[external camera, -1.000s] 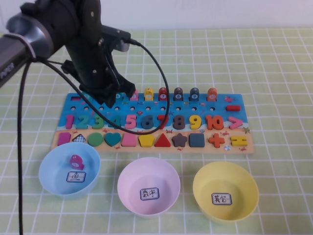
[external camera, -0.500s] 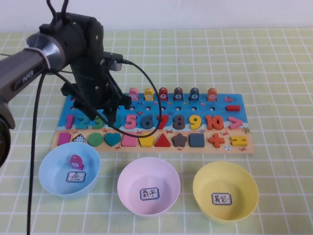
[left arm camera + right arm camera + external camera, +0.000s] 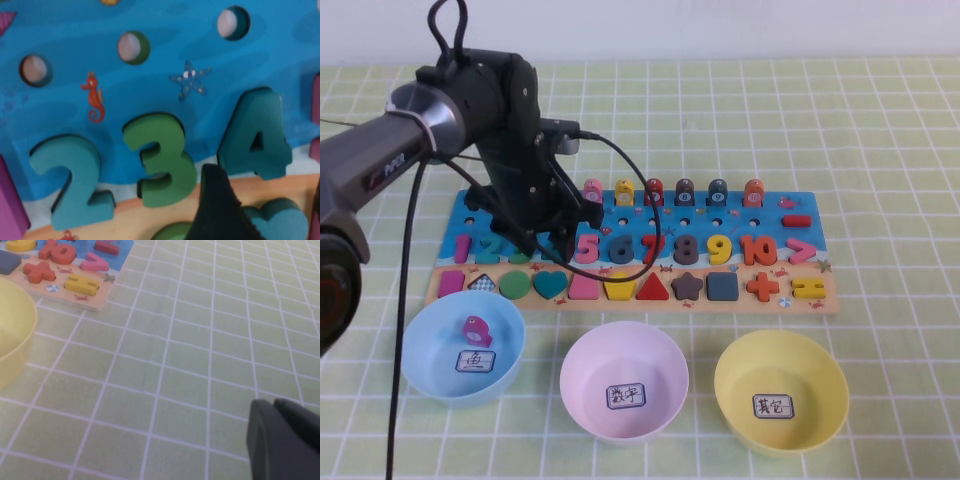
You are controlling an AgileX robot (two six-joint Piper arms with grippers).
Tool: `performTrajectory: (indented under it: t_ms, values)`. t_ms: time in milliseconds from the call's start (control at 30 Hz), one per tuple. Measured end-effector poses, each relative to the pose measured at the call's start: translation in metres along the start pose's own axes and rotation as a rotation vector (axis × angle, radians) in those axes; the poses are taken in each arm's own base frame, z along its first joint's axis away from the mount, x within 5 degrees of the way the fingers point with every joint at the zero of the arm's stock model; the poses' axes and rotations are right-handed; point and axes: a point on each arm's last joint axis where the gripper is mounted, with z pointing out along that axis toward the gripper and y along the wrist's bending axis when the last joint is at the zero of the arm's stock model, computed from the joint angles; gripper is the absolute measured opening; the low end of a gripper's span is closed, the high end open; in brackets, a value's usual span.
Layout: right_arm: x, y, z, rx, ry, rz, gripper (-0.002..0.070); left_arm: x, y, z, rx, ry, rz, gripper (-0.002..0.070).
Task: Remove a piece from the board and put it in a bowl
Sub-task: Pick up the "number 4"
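The puzzle board (image 3: 740, 215) lies across the table with coloured numbers, shapes and peg pieces on it. My left gripper (image 3: 535, 240) hangs low over the number row at its left part, open and empty. In the left wrist view (image 3: 267, 210) one dark finger (image 3: 215, 200) stands just below the green 3 (image 3: 160, 160) and the teal 4 (image 3: 257, 135), beside the teal heart (image 3: 280, 220). A small purple piece (image 3: 472, 328) lies in the blue bowl (image 3: 420, 335). My right gripper (image 3: 285, 440) is shut and empty over bare tablecloth, out of the high view.
The pink bowl (image 3: 578, 360) and the yellow bowl (image 3: 735, 365) stand in front of the board, beside the blue one. The left arm's black cable (image 3: 645, 200) loops over the board. A teal 2 (image 3: 70, 175) sits next to the 3.
My left arm has come down and drawn back a little over the board's left part, so the gripper now sits low at the 3 and 4. Bowls and pieces have not moved.
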Motion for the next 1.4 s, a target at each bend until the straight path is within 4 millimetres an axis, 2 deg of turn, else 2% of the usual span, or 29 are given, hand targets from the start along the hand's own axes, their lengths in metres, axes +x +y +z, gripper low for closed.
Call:
performTrajectory:
  t_ms: [500,1400]
  values:
    - [0.0000,0.0000,0.0000,0.000,0.000,0.000,-0.0017,-0.0058,-0.0005,0.0001,0.006,-0.063,-0.005,0.0356]
    - [0.0000,0.0000,0.0000,0.000,0.000,0.000,-0.0017,-0.0066,0.0001,0.0030,0.001,-0.065,-0.032,0.0357]
